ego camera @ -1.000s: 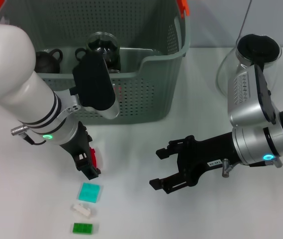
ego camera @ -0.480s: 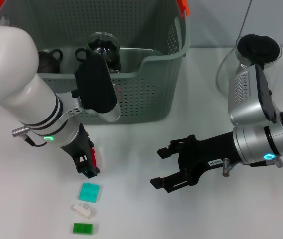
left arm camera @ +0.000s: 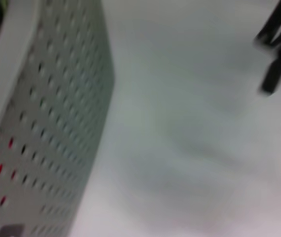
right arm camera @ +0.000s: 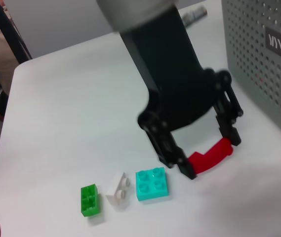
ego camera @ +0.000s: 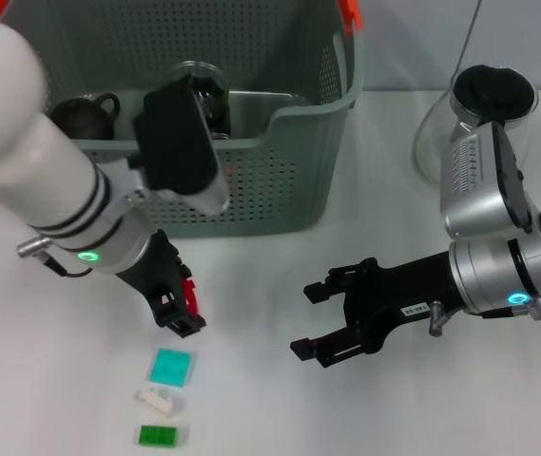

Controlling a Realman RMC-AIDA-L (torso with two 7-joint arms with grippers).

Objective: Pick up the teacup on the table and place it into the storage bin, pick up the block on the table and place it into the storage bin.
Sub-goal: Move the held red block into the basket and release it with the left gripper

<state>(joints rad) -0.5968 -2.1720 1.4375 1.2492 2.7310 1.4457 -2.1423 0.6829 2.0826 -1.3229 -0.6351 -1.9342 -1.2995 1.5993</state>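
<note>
The block step is in hand: the left tool point(ego camera: 177, 306) is clamped on a red block point(right arm camera: 210, 154), which the right wrist view shows pinched between its two black fingers and lifted a little off the counter point(ego camera: 251, 399). Three more blocks lie in a short row on the counter just below that tool: a teal one point(ego camera: 172, 367), a white one point(ego camera: 157, 400) and a green one point(ego camera: 158, 435), none touching the tool. The bin point(ego camera: 299, 180) stands behind, its perforated front wall near the left arm; inside it a dark teacup point(ego camera: 85, 112) and a glass vessel point(ego camera: 197, 85) show over the rim, so the teacup step looks done. The right tool point(ego camera: 325, 323) hangs over the bare counter to the right with its fingers apart and nothing between them, well clear of the blocks and the bin, apparently idle. A glass jug point(ego camera: 487, 104) with a black lid stands at the far right. The next move, as I judge it, calls for raising the red block high enough to clear the front rim, carrying it over the opening, and only then parting the fingers; too low a path would knock the wall.
</note>
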